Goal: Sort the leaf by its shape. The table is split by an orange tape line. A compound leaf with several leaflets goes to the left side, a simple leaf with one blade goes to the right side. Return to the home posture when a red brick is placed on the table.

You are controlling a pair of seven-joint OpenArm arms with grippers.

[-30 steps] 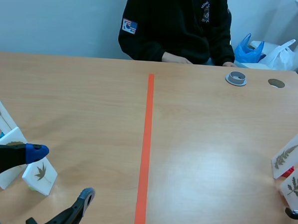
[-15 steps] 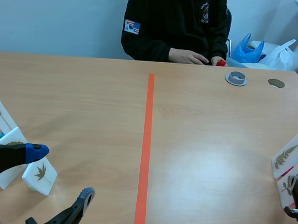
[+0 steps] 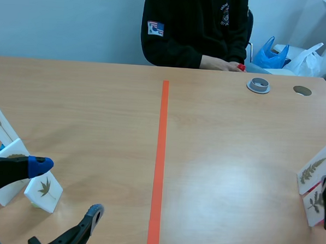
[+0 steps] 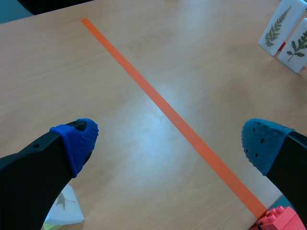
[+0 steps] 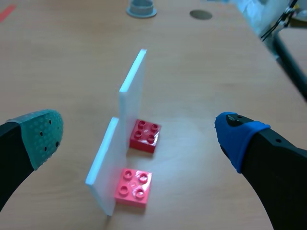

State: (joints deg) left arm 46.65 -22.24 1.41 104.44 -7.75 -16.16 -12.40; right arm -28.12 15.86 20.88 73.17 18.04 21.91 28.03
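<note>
First, scene view, tape line: runs near to far, splitting the table into left and right halves.
Left gripper: near left, jaws spread wide and holding nothing; a lobed-leaf card stands just beside its farther finger.
Fern cards: two, upright at the near right edge; each leaf shows several leaflets, so by the rule they likely belong on the left.
Red brick: at the person's hand by the far edge; whether it rests on the table cannot be told.
Left wrist view, gap between fingers: only bare table and tape line; this view adds a studded brick beside one finger, unseen in the scene view.
Right wrist view, right gripper: jaws wide apart and empty, the cards just ahead and edge-on, presumably lined up for a pick.
Base bricks: one red block at each card's foot, probably why the cards stand upright; the leaf faces are hidden here.
</note>
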